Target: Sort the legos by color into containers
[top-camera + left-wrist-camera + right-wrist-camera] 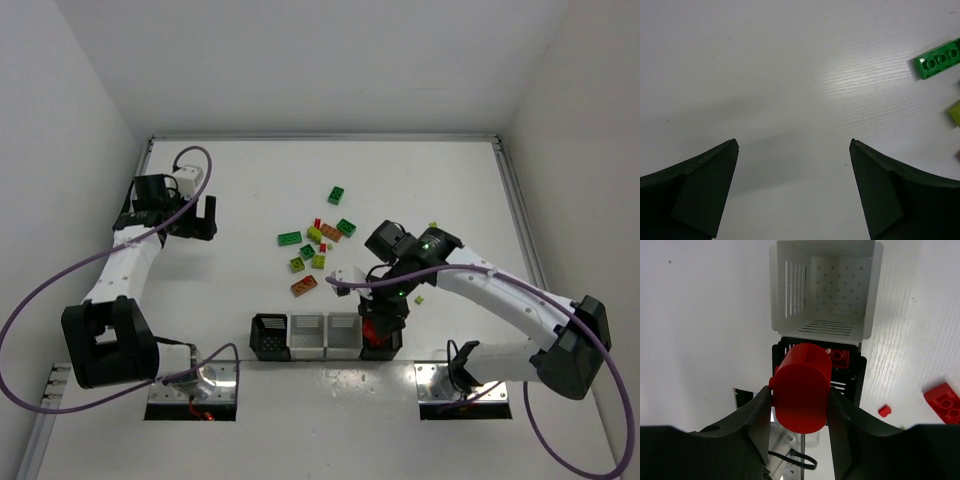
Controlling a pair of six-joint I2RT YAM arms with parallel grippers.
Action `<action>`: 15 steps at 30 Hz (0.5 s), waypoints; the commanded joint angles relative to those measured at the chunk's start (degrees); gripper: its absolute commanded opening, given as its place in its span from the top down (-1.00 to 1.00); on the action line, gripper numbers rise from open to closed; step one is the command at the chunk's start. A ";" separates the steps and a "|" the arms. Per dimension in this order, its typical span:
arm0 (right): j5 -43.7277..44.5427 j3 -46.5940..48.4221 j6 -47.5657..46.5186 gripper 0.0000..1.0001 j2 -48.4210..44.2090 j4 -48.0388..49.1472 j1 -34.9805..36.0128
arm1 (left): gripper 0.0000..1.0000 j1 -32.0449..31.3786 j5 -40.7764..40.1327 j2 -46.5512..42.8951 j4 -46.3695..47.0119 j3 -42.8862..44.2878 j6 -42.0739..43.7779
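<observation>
**Round red brick held over black bin as sorting stands midway**

A white tabletop [250, 180] carries the scene, walled in white on three sides. The right arm [500, 295] reaches in from its base towards the near edge. The left arm [120, 270] stands apart on the far left, trailing a purple cable [40, 300].

Four small square containers sit in a row between the two metal base plates [200, 378]: a black bin [270, 337], two white bins [306, 337], then a second black bin [855, 375]. The right jaws are clenched on the round red brick [802, 387], which sits over that right-hand black bin. Inside the bin lies a red studded brick [839, 356]. The white bin next to it [825, 290] shows only its perforated floor in the right wrist view.

The left jaws are spread wide over bare tabletop with nothing between them. A green brick [938, 61] lies well off to one side.

The remaining legos lie scattered mid-table, beyond the row. Among them are a dark green brick [337, 195] farthest out, an orange-brown brick [304, 286] nearest the bins and a yellow-green brick [297, 264] in the cluster between.

In the right wrist view, a red brick [945, 402] and a tiny red piece [884, 411] lie on the tabletop near the black bin
</observation>
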 commanded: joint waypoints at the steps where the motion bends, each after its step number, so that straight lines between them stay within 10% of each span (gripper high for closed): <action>1: 1.89 1.62 -0.41 0.52 -0.28 -0.03 1.02 | -0.99 -0.49 -0.06 -0.10 0.64 2.24 -0.49; 7: 6.55 1.61 2.31 0.00 -1.34 2.17 0.50 | -0.99 -0.49 -0.06 -0.10 0.64 2.24 -0.49; 15: 12.62 6.45 4.25 -0.19 -1.34 3.94 -0.65 | -0.99 -0.49 -0.06 -0.10 0.64 1.71 -0.49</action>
